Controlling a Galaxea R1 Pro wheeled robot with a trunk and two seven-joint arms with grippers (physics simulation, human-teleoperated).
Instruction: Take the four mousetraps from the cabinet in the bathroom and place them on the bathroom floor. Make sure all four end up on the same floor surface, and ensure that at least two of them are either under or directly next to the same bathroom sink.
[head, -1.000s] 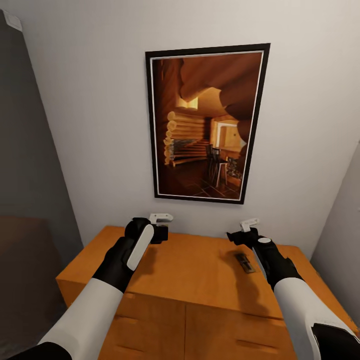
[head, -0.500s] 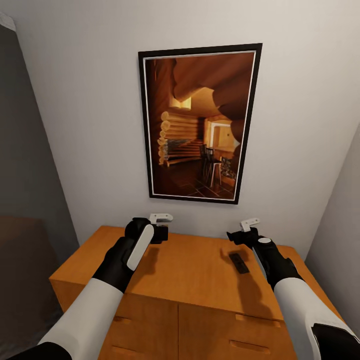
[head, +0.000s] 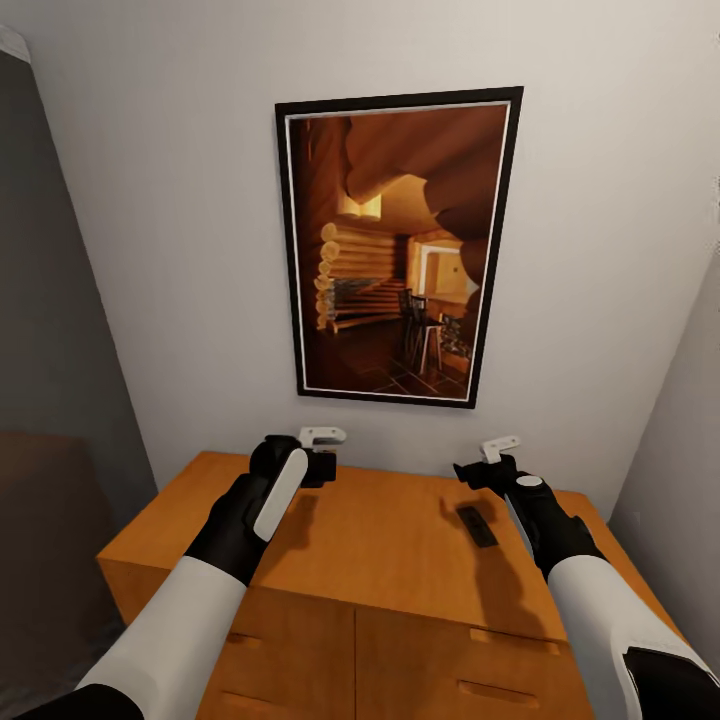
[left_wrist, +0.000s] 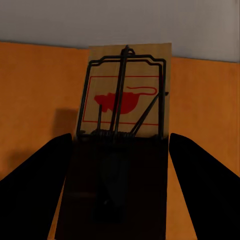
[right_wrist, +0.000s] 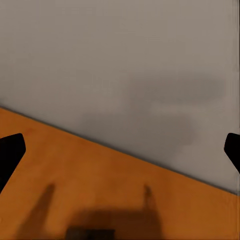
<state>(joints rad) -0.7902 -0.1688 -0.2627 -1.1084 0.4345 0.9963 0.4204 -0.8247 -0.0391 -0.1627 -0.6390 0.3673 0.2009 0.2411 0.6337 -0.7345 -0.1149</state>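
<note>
One wall, pale grey, fills most of the head view, with a black-framed picture of a log-cabin interior hung on it. Below it sits the cabinet, orange-brown, its flat top serving as a worktop, drawer fronts with slim bar handles along the near face. Both arms reach out over the top, white forearms, black wrists.

Left hand hovers above the back-left part of the top. Left wrist view: fingers closed on the sides of a mousetrap, held up above the top. Its board carries a red mouse print under dark wire, far end up in the air. The near end is in shadow.

Right hand hovers above the back-right part. Right wrist view: fingertips sit at opposite edges, so wide apart, bare cabinet top and wall between them.

Second mousetrap, small and dark in the head view, lies flat on the top just beside the right wrist, clear of the fingers.
</note>
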